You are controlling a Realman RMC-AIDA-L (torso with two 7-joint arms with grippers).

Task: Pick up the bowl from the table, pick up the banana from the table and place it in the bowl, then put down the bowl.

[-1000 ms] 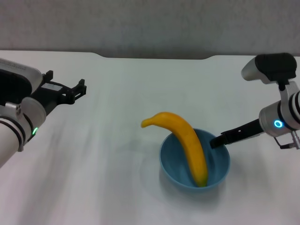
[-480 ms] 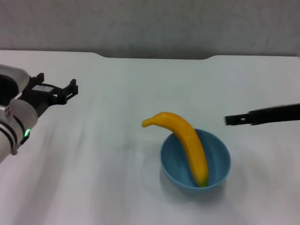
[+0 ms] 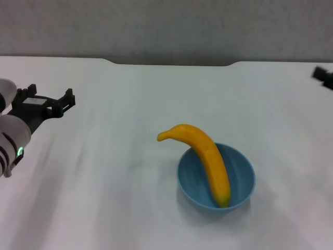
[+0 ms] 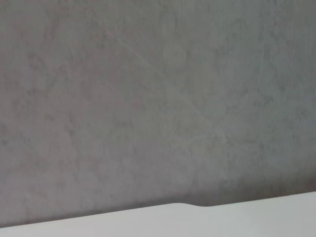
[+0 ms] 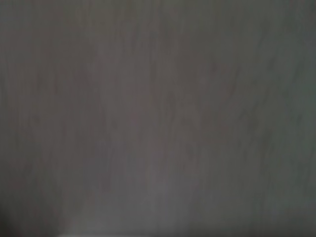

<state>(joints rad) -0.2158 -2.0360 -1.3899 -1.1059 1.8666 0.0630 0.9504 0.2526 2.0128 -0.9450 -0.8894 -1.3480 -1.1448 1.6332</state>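
The light-blue bowl (image 3: 216, 179) stands on the white table (image 3: 104, 198), right of centre and near the front. The yellow banana (image 3: 205, 156) lies in it, dark tip down inside, stem end sticking out over the far-left rim. My left gripper (image 3: 49, 101) is open and empty at the left edge of the head view, well away from the bowl. Only a dark tip of my right gripper (image 3: 323, 77) shows at the far right edge. Neither wrist view shows the bowl or banana.
The table's far edge has a shallow notch (image 3: 171, 63) with a grey wall behind. The left wrist view shows that wall and a strip of table edge (image 4: 197, 217). The right wrist view shows only grey wall.
My right gripper has let go of the bowl's rim and pulled away up and to the right, almost out of view. My left arm has drawn back to the left. Bowl and banana stay put.
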